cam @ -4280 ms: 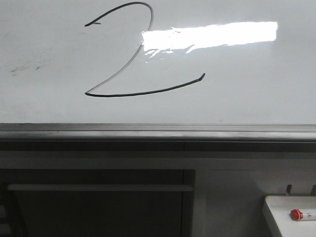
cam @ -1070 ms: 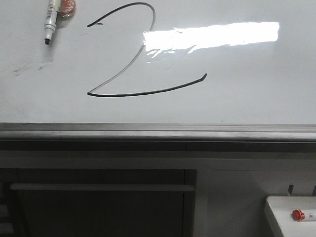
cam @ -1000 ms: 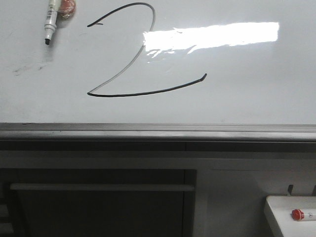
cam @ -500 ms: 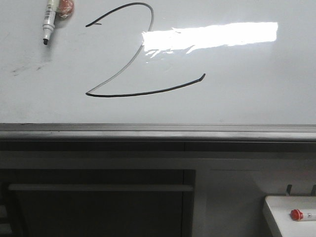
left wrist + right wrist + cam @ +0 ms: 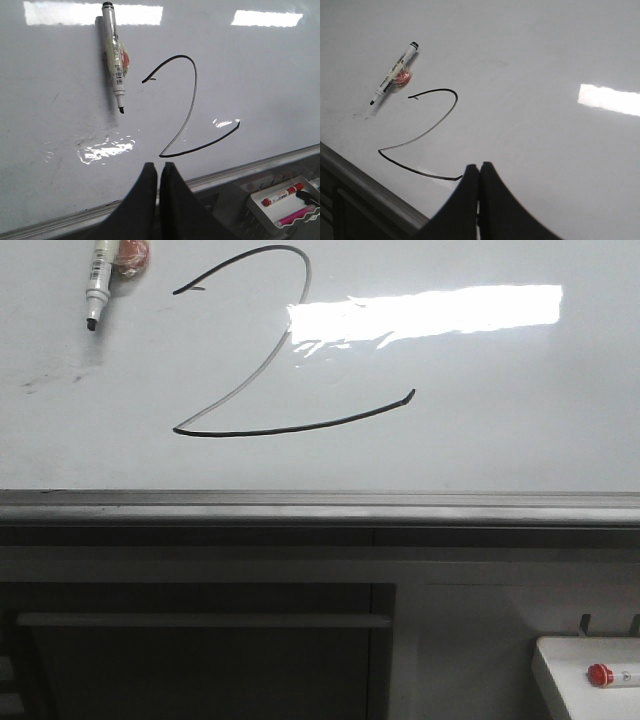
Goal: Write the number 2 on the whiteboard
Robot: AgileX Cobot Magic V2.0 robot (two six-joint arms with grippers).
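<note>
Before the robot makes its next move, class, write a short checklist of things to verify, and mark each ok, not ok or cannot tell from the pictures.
1. The number 2 is complete on the whiteboard, with curve, diagonal and base line: ok, though the diagonal is faint.
2. The left hand is shut and holds nothing: ok.
3. The right hand is shut and holds nothing: ok.
4. The marker rests on the board, apart from the 2: ok.
5. The marker is capped: not ok, its tip is bare.
6. The ink is dry: cannot tell.
</note>
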